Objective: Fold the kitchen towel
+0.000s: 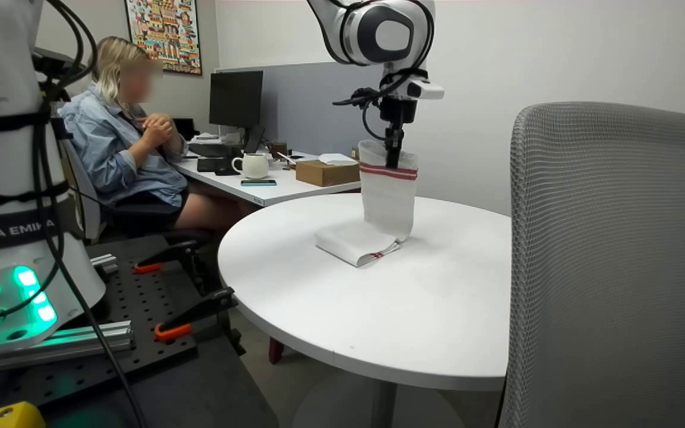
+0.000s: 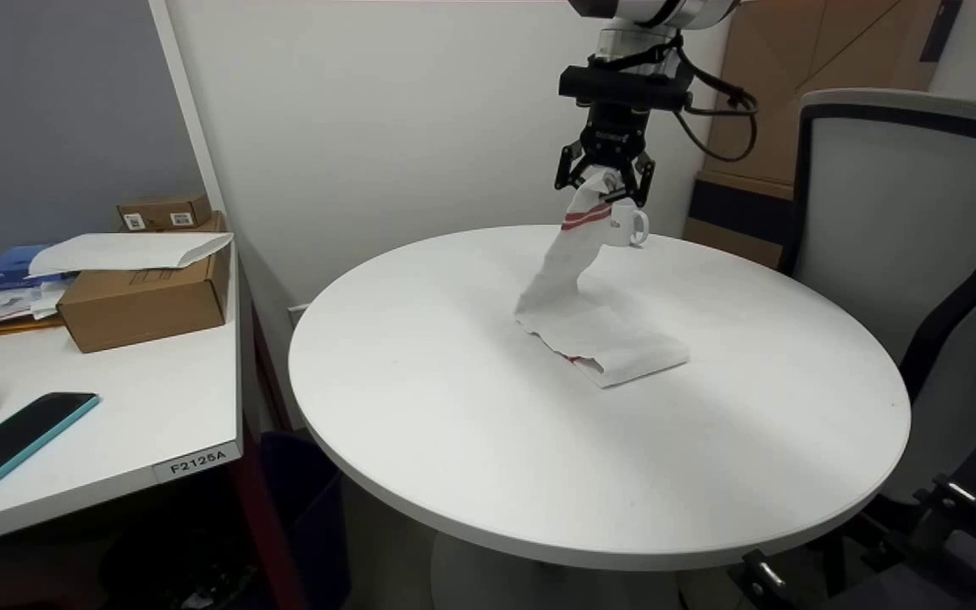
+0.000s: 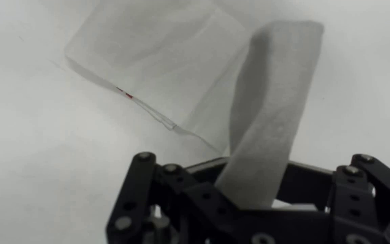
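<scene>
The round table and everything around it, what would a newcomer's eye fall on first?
Probably the kitchen towel, a red-striped end held up by the black fingers, its folded lower part resting on the white table. After that, perhaps the green lights on the robot's base, at the left of an exterior view.

The round white table (image 2: 454,432) carries the folded lower part of a thin white red-striped kitchen towel (image 1: 387,205); near the table's edge stands a white handled mug (image 2: 622,226).
</scene>
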